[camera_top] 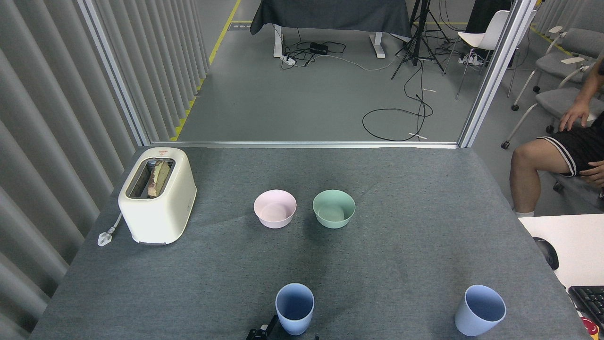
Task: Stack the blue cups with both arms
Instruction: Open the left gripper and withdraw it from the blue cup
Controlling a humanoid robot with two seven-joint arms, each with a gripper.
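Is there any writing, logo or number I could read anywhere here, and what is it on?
Nothing is legible.
Toaster: a small red mark at its top far edge, too small to read.
Floor plate by the yellow line: marks, blurred.
Keyboard: key legends too small.
Blue cups and bowls: plain.

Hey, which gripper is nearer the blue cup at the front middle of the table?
Left, apparently: the left gripper peeks in at the bottom edge, just beside the near left side of that blue cup. The right gripper is not in view.
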